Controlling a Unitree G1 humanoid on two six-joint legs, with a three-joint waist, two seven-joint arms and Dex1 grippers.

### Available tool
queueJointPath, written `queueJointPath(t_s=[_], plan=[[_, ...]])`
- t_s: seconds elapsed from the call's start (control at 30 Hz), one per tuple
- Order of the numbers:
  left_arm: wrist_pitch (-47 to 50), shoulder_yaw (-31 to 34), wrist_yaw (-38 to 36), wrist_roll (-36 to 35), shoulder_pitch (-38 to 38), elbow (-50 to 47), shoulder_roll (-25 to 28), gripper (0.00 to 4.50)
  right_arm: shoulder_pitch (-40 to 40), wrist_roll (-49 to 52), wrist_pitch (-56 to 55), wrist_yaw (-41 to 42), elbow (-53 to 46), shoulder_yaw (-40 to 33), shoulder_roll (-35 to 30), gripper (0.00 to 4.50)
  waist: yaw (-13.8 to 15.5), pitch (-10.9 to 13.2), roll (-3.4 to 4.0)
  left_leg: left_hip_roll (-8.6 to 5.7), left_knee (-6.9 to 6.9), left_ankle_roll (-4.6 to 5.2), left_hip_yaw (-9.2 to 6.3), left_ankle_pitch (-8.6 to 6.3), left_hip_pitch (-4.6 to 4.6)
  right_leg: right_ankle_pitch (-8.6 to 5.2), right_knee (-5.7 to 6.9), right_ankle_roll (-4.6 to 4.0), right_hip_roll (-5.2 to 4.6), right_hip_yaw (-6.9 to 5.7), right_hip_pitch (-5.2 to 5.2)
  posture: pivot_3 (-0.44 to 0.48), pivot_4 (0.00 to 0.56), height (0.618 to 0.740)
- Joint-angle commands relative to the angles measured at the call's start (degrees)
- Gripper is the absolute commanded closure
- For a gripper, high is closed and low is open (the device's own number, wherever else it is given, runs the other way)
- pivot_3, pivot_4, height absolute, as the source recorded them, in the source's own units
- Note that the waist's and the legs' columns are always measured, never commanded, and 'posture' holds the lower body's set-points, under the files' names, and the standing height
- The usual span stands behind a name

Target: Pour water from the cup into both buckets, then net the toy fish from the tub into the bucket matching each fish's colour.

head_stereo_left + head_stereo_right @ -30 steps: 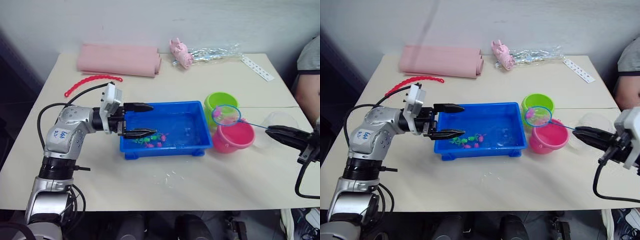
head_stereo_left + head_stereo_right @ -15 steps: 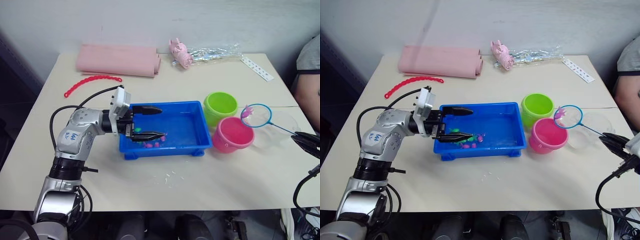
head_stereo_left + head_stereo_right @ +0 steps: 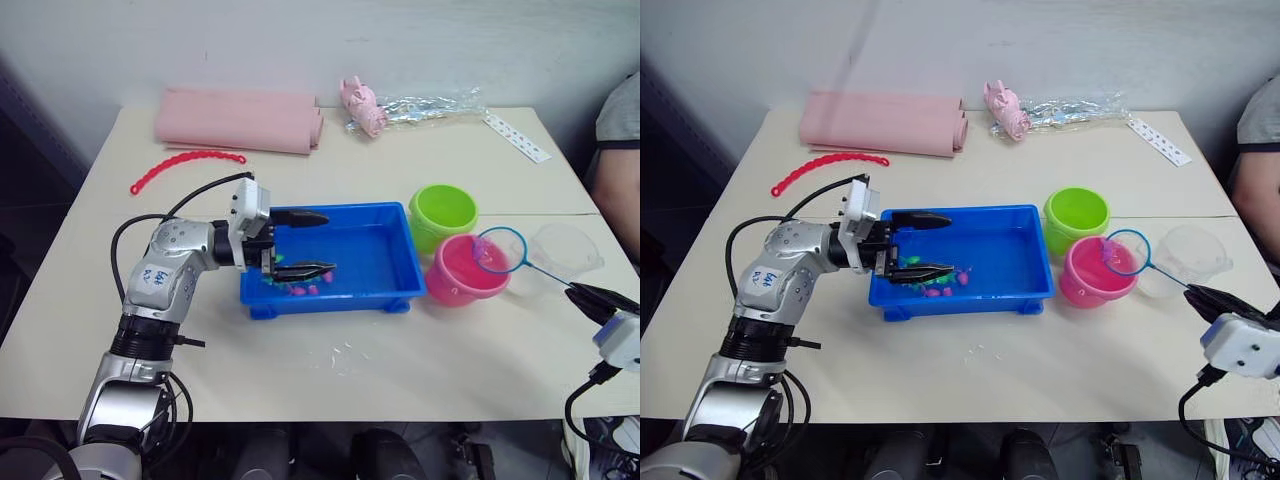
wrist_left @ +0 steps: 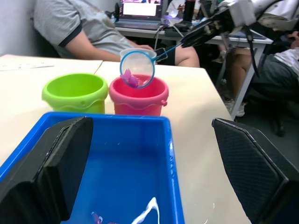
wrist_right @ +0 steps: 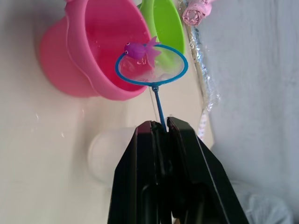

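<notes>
The right gripper (image 5: 161,128) pinches the small blue-rimmed hoop net (image 5: 151,66), handle pointing at the round pink plastic bucket (image 3: 467,271); a pink fish (image 5: 140,49) seemingly inside. The left gripper (image 3: 312,243) gapes over the blue rectangular tub (image 3: 392,252).

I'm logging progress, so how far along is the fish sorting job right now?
Pouring looks done: the cup stands aside. In hand: the right gripper holds the net with a pink fish over the pink bucket. Left: several fish remain in the tub.
</notes>
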Motion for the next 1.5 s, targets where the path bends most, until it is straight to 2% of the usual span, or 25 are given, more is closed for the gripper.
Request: queueJointPath(t_s=[0.03,0.3,0.53,0.6,0.67,0.83,0.9,0.97,1.0,1.1,1.23,1.3,1.4,1.5], plan=[[-2.3,0.4,-0.5,0.4,-1.6,0.1,-0.1,0.04,0.5,-6.4,-4.8,-6.1,-2.1,-1.6,-0.5,4.5,0.0,0.0,0.0,0.0,0.0,0.0,0.0,0.0,0.0,0.0,0.0,0.0,0.0,0.01,0.0,0.0,0.15,0.74],[-5.6,-0.2,-2.1,1.5,-1.9,2.0,0.2,0.04,2.6,-17.9,-12.1,-18.8,-1.4,-4.2,-0.1,4.5,0.0,0.0,0.0,0.0,-0.03,-0.03,-0.01,0.02,0.0,0.0,0.0,0.0,0.01,0.01,0.0,0.0,0.15,0.74],[-6.9,0.3,-2.9,1.7,-2.1,3.7,0.2,0.04,4.6,-21.4,-14.7,-25.7,1.4,-4.6,-2.3,4.5,-0.1,0.0,0.02,0.0,-0.04,-0.05,0.0,0.04,0.02,0.0,0.01,0.0,0.02,0.03,0.0,0.0,0.15,0.74],[-6.9,0.6,-3.4,1.3,-1.9,3.8,0.4,0.04,5.1,-15.5,-13.0,-24.6,0.7,-3.0,-2.2,4.5,-0.1,0.0,0.03,0.0,-0.04,-0.04,0.01,0.04,0.02,0.0,0.01,0.0,0.01,0.04,0.0,0.0,0.15,0.74],[-6.9,1.3,-3.9,0.9,-1.8,4.0,0.8,0.04,6.2,-4.3,-7.5,-20.0,-1.3,0.6,-2.2,4.5,-0.1,0.0,0.02,0.0,-0.05,-0.05,0.0,0.05,0.03,0.0,0.02,0.0,0.02,0.03,-0.01,0.0,0.15,0.74],[-6.8,5.0,-5.7,-1.4,0.6,3.7,3.6,0.04,4.9,27.5,18.3,-8.2,-14.5,8.5,-5.0,4.5,-0.7,0.0,0.05,0.03,-0.03,-0.03,-0.01,0.06,0.04,0.0,0.34,-0.01,0.05,0.03,0.01,0.0,0.15,0.74],[-6.6,6.5,-5.4,-1.6,1.8,3.3,5.1,0.04,2.5,36.9,29.3,-4.4,-18.2,10.5,-8.3,4.5,-1.1,0.0,0.06,0.04,-0.03,-0.02,-0.01,0.07,0.07,0.0,0.4,-0.01,0.04,0.03,0.01,0.0,0.15,0.74],[-6.4,7.9,-4.3,-1.2,3.2,3.1,6.7,0.04,-3.0,40.1,35.0,-1.4,-18.4,12.6,-12.0,4.5,-1.3,0.0,0.06,0.05,0.01,0.0,-0.05,0.08,0.06,0.0,0.39,-0.01,0.03,0.0,0.03,0.0,0.15,0.74],[-6.8,8.6,-4.5,-1.1,4.1,3.1,7.7,0.04,-6.7,44.6,40.9,-1.5,-18.3,13.7,-13.5,4.5,-1.2,0.0,0.05,0.05,0.02,0.01,-0.05,0.08,0.06,0.0,0.37,-0.01,0.01,0.0,0.03,0.0,0.15,0.74],[-8.5,10.9,-5.1,-1.0,6.9,4.1,10.4,0.04,-18.5,47.3,49.9,2.4,-16.1,21.3,-17.2,4.5,-1.3,0.0,0.06,0.04,0.05,0.02,-0.07,0.07,0.03,0.0,0.34,-0.01,-0.03,-0.01,0.02,0.0,0.15,0.74],[-10.0,11.8,-7.6,0.2,10.4,5.7,15.0,0.04,-33.9,39.3,58.6,5.8,-11.2,36.6,-16.9,4.5,-1.4,0.0,0.05,0.05,0.05,0.02,-0.16,0.07,0.0,0.0,0.34,-0.02,-0.02,-0.09,-0.01,0.0,0.15,0.74],[-7.6,12.6,-7.4,-0.6,11.1,4.9,17.2,0.04,-42.1,34.4,61.8,7.0,-6.4,44.3,-13.8,4.5,-1.4,0.0,0.01,0.04,0.03,0.03,-0.15,0.07,-0.07,0.0,0.32,-0.02,-0.06,-0.09,-0.06,0.0,0.15,0.74],[-5.2,13.5,-7.0,-1.7,12.4,2.6,18.9,0.04,-48.4,25.5,58.6,10.4,-0.2,52.4,-11.0,4.5,-1.4,0.0,0.0,0.02,0.11,0.04,-0.12,0.06,-0.1,0.0,0.35,-0.02,-0.1,-0.06,-0.1,0.0,0.15,0.74],[-4.3,13.5,-6.8,-1.9,13.4,1.3,19.4,0.04,-52.0,20.5,57.5,11.4,4.4,56.2,-8.0,4.5,-1.4,0.0,0.01,0.0,0.08,0.06,-0.12,0.05,-0.1,0.0,0.37,-0.01,-0.12,-0.07,-0.12,0.0,0.15,0.74]])
